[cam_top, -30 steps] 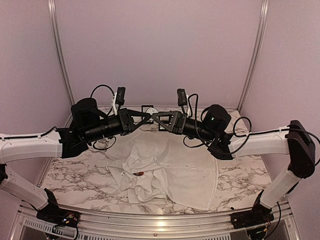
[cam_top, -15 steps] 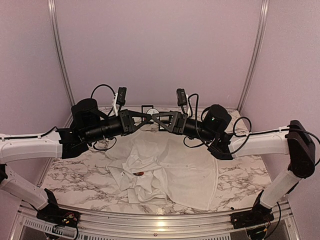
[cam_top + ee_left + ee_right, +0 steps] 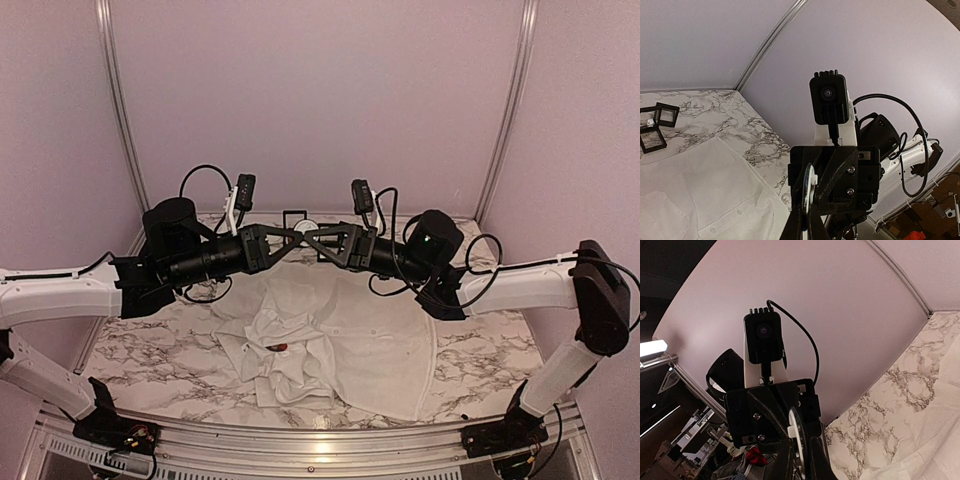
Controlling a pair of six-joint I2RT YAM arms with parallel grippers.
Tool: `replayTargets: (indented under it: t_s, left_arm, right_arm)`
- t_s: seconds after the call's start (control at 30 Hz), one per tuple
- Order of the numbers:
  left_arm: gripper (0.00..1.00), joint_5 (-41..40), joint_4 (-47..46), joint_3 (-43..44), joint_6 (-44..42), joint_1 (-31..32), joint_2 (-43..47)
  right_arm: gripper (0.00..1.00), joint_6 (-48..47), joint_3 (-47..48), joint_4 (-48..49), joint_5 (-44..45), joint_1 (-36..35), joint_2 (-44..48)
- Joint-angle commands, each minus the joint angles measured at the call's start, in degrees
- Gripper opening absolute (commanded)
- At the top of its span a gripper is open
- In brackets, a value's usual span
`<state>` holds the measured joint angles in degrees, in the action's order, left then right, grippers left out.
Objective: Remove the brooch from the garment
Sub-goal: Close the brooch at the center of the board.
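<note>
The brooch point(image 3: 308, 238) is a round white disc with a clip on its back, held edge-on in the air above the table's far side. My left gripper point(image 3: 300, 238) comes in from the left and is shut on the disc point(image 3: 810, 192). Tip to tip with it, my right gripper point(image 3: 317, 240) has its fingers closed against the same disc point(image 3: 794, 425). The garment point(image 3: 370, 345) lies below on the table, flat at the right and crumpled at the left. It also shows in the left wrist view point(image 3: 700, 190).
A small reddish-brown thing point(image 3: 281, 346) lies on the crumpled cloth. Black square frames point(image 3: 295, 215) sit at the back of the marble table point(image 3: 150, 340), also seen from the left wrist point(image 3: 660, 115). Pale walls close in the back and sides.
The right gripper's jaws have stayed closed on the disc. Both grippers have drawn a little closer together and stayed at nearly the same height. The garment has not moved.
</note>
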<state>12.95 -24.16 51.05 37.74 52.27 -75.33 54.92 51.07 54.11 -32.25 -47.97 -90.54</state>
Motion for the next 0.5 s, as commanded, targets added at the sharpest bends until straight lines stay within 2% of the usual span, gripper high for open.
replayTargets:
  t_s: [0.0,0.3,0.47]
  left_arm:
    - [0.0,0.12,2.43,1.92,-4.81,1.84,1.56]
    - [0.0,-2.17,2.89,2.13,-6.05,3.2,2.11]
    - [0.0,-4.38,0.62,1.24,-3.74,4.16,2.34]
  right_arm:
    - [0.09,2.33,0.67,0.93,-1.13,0.06,-1.06]
    - [0.08,3.78,-0.2,2.2,0.08,0.06,-0.6]
    - [0.08,4.06,-0.4,3.27,1.21,0.06,-0.75]
